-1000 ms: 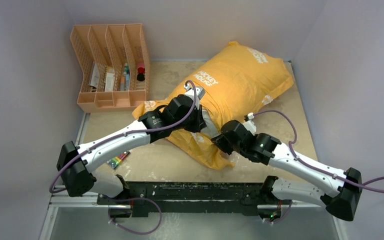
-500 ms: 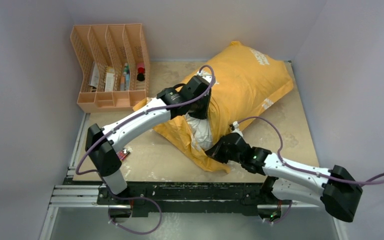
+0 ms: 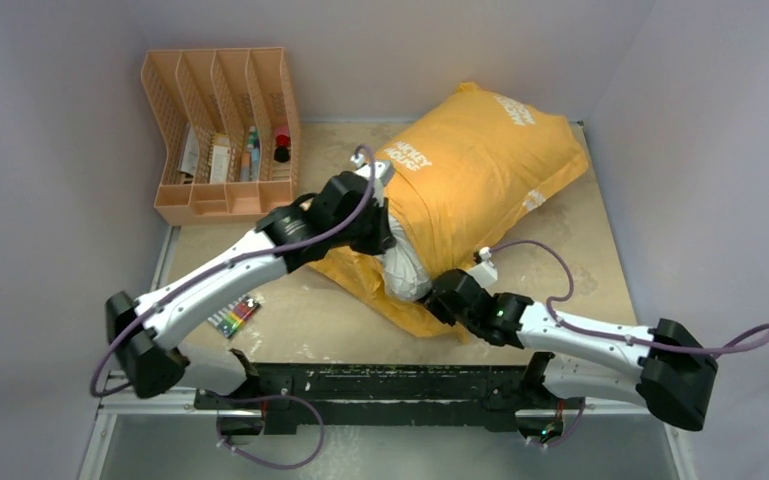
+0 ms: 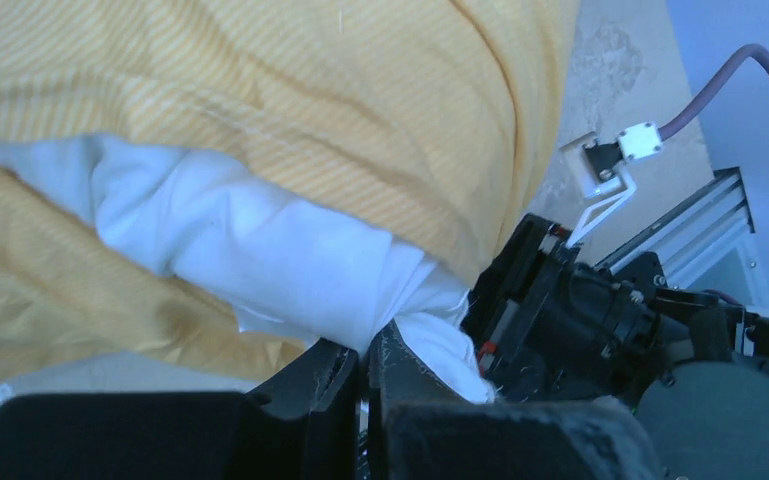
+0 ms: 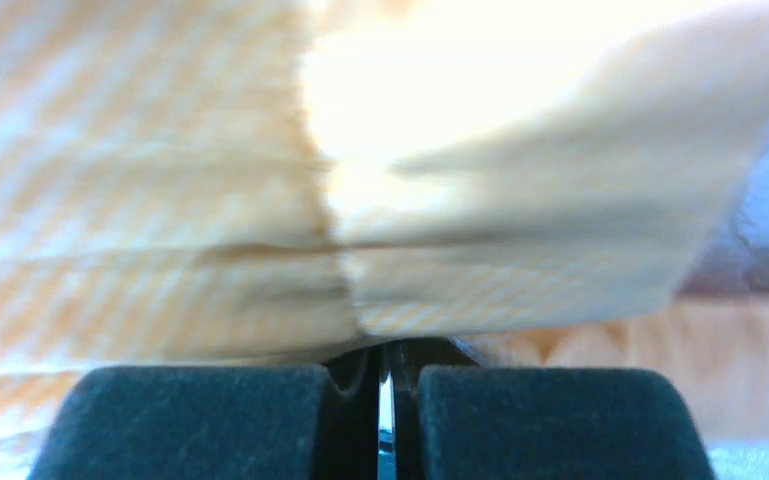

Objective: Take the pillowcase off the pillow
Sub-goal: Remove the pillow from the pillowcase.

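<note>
The orange-yellow pillowcase (image 3: 480, 175) lies diagonally on the table, white lettering up, its open end toward the arms. A corner of the white pillow (image 3: 407, 268) sticks out of that opening. My left gripper (image 3: 388, 242) is shut on this white corner, and the left wrist view shows the pillow (image 4: 260, 250) pinched between the jaws of the gripper (image 4: 365, 352). My right gripper (image 3: 440, 298) is shut on the pillowcase's lower edge. In the right wrist view, striped pillowcase fabric (image 5: 210, 270) bunches at the tips of the gripper (image 5: 385, 352).
An orange mesh organizer (image 3: 222, 135) with bottles and small items stands at the back left. A small multicoloured pack (image 3: 236, 318) lies under the left arm. The black base rail (image 3: 380, 385) runs along the near edge. Walls close in on both sides.
The right gripper closed on the pillowcase edge and moved lower. The left arm swung out to the far side, then drew back to the left, and more white pillow shows.
</note>
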{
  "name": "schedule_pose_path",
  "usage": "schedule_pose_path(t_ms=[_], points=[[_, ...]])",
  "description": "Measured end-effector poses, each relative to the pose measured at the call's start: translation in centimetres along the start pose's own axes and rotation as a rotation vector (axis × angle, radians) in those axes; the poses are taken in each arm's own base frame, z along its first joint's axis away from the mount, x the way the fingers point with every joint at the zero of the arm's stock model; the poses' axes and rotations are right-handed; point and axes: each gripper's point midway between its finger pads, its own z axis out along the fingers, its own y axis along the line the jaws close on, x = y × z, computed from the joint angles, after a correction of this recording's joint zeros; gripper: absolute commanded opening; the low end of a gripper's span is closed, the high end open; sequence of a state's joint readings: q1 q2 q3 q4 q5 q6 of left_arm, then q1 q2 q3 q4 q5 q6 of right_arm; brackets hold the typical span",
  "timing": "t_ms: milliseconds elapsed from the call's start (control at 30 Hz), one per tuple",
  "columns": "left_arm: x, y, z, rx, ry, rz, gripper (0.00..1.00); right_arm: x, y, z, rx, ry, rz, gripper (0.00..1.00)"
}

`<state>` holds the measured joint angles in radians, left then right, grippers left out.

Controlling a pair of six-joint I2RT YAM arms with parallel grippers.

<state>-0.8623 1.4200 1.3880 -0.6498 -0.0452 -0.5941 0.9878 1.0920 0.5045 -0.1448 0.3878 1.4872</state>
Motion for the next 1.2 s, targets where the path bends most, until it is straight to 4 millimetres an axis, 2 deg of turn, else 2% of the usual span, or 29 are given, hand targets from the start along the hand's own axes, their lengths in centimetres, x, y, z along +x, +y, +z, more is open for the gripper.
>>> schedule_pose_path(t_ms=[100, 200, 300, 433, 600, 667, 733, 833, 867, 900, 967, 1100, 1200], points=[[0.5, 0.9, -2.9, 0.022, -0.074, -0.03, 0.0, -2.1, 0.6, -1.3, -0.006, -0.094, 0.063, 0.02], [1.9, 2.3, -4.8, 0.046, -0.135, -0.084, 0.0, -3.9, 1.4, -3.3, -0.078, -0.151, 0.038, 0.05], [3.4, 3.1, -5.9, 0.075, -0.177, -0.139, 0.0, -5.4, 1.6, -4.9, -0.126, -0.207, -0.028, 0.15], [4.4, 3.6, -7.2, 0.12, -0.226, -0.209, 0.0, -6.5, 0.8, -5.4, -0.11, -0.246, -0.133, 0.23], [4.5, 3.3, -6.8, 0.142, -0.229, -0.241, 0.0, -5.9, 0.8, -5.9, -0.1, -0.179, -0.335, 0.26], [4.4, 3.1, -6.0, 0.148, -0.231, -0.25, 0.0, -5.9, 0.9, -6.8, -0.09, -0.146, -0.424, 0.22], [4.6, 3.2, -5.0, 0.142, -0.222, -0.259, 0.0, -6.2, 1.5, -8.0, -0.102, -0.125, -0.512, 0.24], [5.1, 3.4, -3.7, 0.126, -0.202, -0.262, 0.0, -6.1, 3.9, -10.6, -0.229, -0.085, -0.65, 0.3], [5.2, 3.5, -3.4, 0.123, -0.197, -0.265, 0.0, -6.0, 4.9, -11.7, -0.283, -0.074, -0.694, 0.38], [5.2, 3.5, -3.3, 0.121, -0.195, -0.267, 0.0, -5.9, 5.8, -12.5, -0.328, -0.069, -0.728, 0.53], [5.3, 3.6, -3.2, 0.117, -0.198, -0.267, 0.0, -5.8, 8.2, -14.8, -0.464, -0.073, -0.796, 0.63], [5.5, 4.1, -3.1, 0.103, -0.207, -0.28, 0.0, -5.5, 10.9, -17.8, -0.663, -0.107, -0.877, 0.66], [5.6, 4.3, -3.3, 0.102, -0.214, -0.286, 0.0, -5.9, 12.2, -18.0, -0.674, -0.13, -0.921, 0.66]])
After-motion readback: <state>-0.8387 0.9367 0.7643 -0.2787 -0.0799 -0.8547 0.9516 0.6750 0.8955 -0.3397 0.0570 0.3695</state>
